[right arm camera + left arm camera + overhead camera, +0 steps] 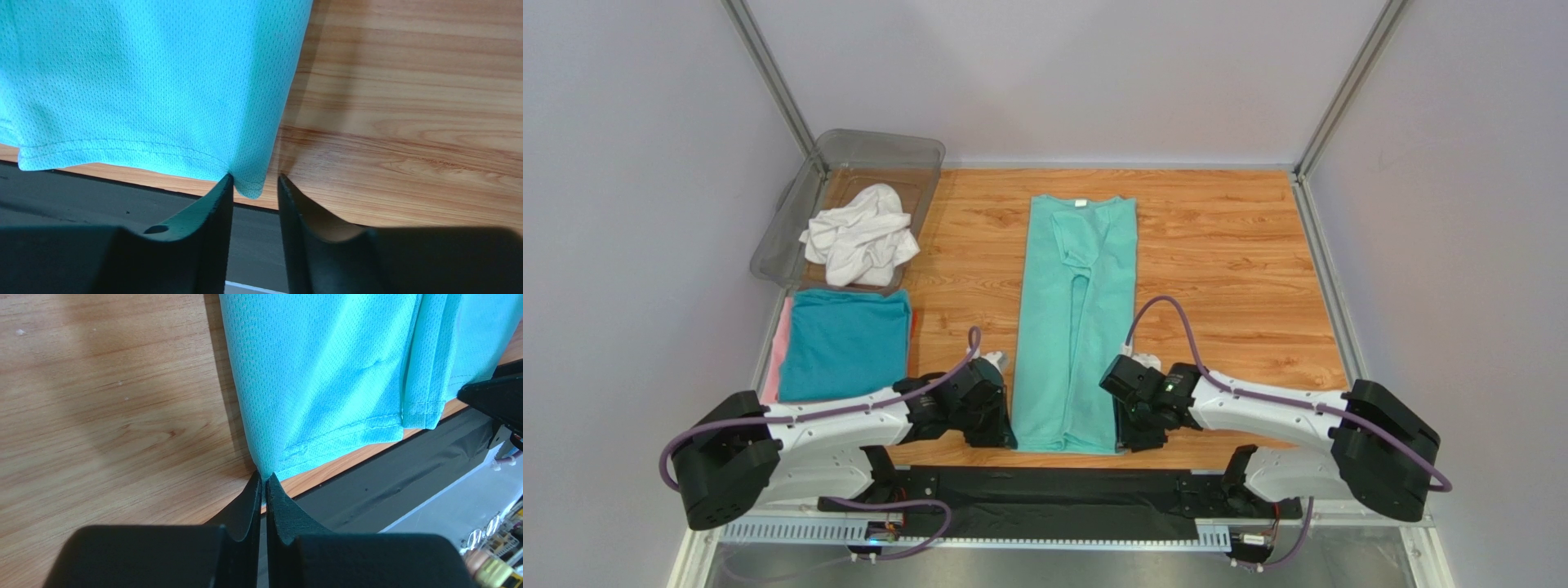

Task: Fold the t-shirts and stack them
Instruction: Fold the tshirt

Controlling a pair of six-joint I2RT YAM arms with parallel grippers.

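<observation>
The mint green t-shirt [1078, 319] lies on the wooden table [1234, 270], folded lengthwise into a long narrow strip with its hem at the near edge. My left gripper [1003, 434] is at the hem's left corner. In the left wrist view it [265, 476] is shut, pinching that corner of the shirt [325, 373]. My right gripper [1128, 434] is at the hem's right corner. In the right wrist view it [255, 179] is open, and the shirt's [153, 79] corner sits between its fingertips [224, 184], touching the left one.
A crumpled white t-shirt [857, 235] lies in the clear plastic bin [891, 147] at the back left. A folded teal-blue t-shirt [844, 343] lies on a pink one [779, 349] at the left. A black strip [1063, 484] runs along the table's near edge.
</observation>
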